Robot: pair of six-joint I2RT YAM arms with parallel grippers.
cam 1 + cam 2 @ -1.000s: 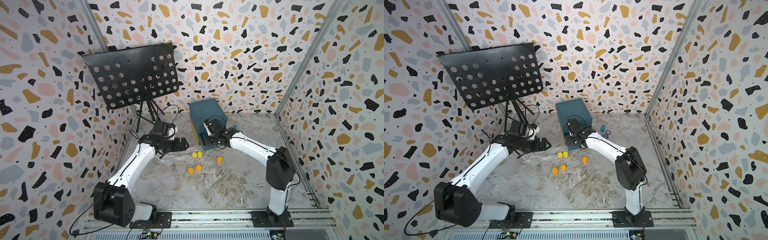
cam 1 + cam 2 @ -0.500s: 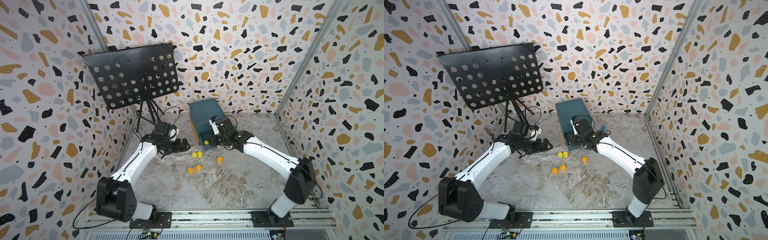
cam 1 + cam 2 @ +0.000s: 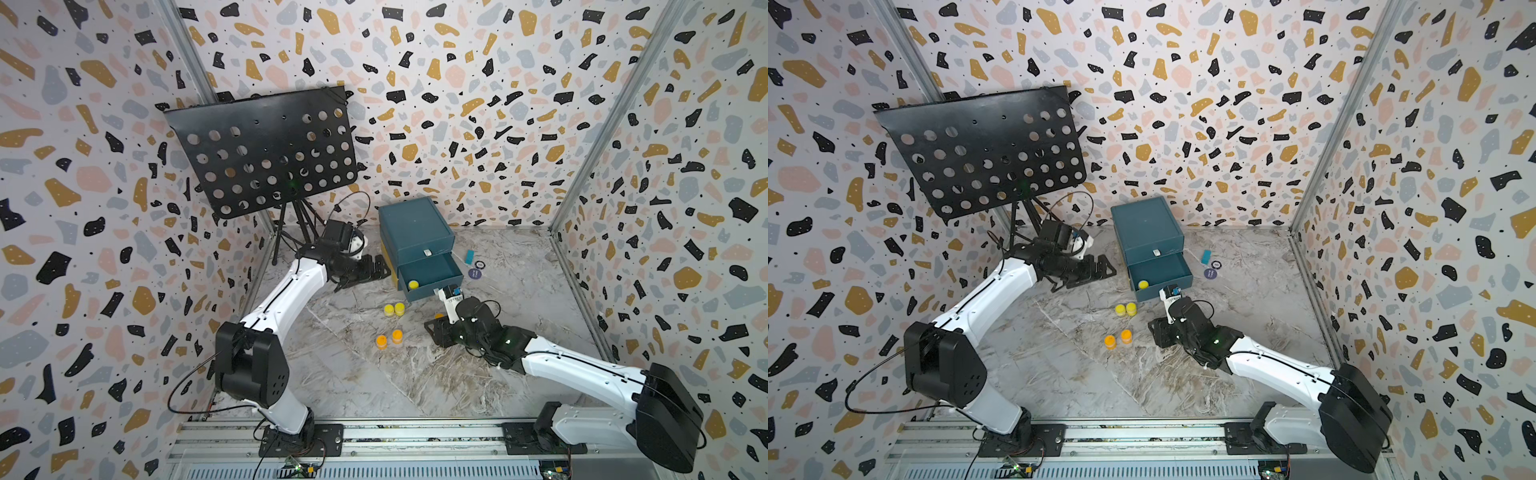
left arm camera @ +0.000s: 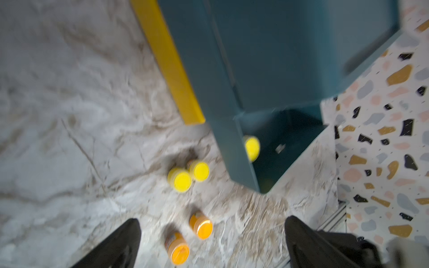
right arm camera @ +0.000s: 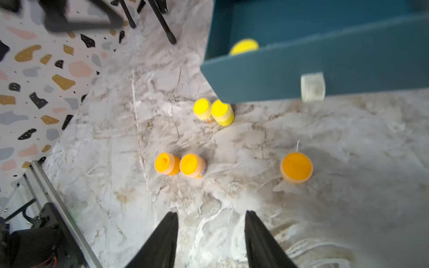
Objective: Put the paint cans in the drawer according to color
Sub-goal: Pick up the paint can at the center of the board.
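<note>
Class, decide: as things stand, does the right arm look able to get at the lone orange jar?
Probably yes. The right gripper is open and empty. The lone orange jar stands close ahead on the bare table, apart from the orange pair, with nothing between.

The drawer unit stands at the back of the surface, near the rear wall, its lower drawer pulled out toward the front. One paint can sits in that drawer's front left corner. Just before the drawer stands the rear pair of cans, touching; further forward, the front pair of cans, side by side. A lone can stands to their right, just beside the right end effector. The left end effector lies left of the drawer unit, the music stand behind it.
</note>
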